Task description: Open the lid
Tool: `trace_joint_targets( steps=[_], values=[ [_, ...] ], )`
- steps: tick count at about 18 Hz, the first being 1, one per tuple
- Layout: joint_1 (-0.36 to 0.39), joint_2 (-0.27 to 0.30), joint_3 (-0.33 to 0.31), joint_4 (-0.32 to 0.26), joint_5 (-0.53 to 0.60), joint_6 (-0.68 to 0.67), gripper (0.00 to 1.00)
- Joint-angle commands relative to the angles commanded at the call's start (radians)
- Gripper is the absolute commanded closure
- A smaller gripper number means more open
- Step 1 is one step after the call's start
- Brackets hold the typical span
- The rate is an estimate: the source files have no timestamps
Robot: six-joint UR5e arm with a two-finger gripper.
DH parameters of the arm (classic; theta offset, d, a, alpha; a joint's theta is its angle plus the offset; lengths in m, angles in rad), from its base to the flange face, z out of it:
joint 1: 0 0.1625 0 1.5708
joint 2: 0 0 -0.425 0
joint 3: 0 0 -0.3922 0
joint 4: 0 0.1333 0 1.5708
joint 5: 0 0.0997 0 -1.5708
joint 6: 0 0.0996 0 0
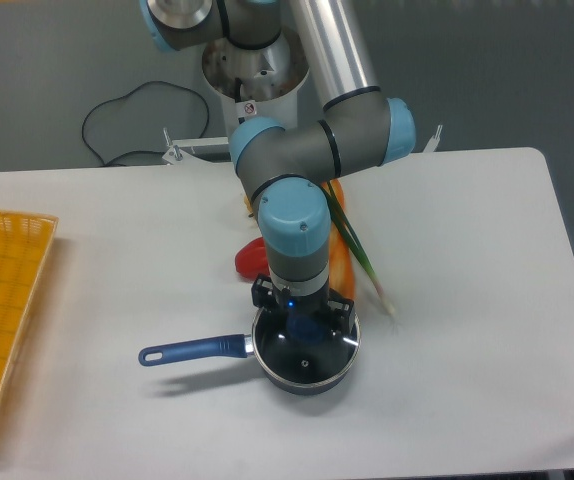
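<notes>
The white table [467, 300] is seen spread across the view, with the grey and blue arm [307, 150] bent down over its middle. At the left edge a yellow basket [2, 300] is set flat. Behind the arm's wrist, an orange carrot, a green spring onion and a red vegetable [249, 258] are laid side by side, just behind the pan. The dark blue saucepan [312, 385] is placed near the table's front, its long handle [192, 349] pointed left. The lid [307, 355] is seated on the saucepan, its metal rim level with the pot's edge and its steam hole turned toward the camera. The gripper [305, 322] is lowered straight onto the lid's centre, where the blue knob [305, 325] is partly hidden between the fingers. The knob is not clamped, as the fingers are still open.
</notes>
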Motion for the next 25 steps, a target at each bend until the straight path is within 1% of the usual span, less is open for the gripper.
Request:
trace_joint_targets(
  steps=[5, 9, 10, 14, 21, 25],
  values=[
    [0.000, 0.000, 0.000, 0.000, 0.000, -0.002, 0.30],
    [0.000, 0.000, 0.000, 0.000, 0.000, -0.005, 0.36],
    [0.000, 0.002, 0.000, 0.000, 0.000, -0.005, 0.40],
    [0.002, 0.005, 0.000, 0.000, -0.005, -0.005, 0.47],
    [0.011, 0.025, 0.003, -0.005, -0.003, -0.002, 0.50],
    [0.026, 0.052, 0.006, -0.037, -0.002, 0.006, 0.51]
  ],
)
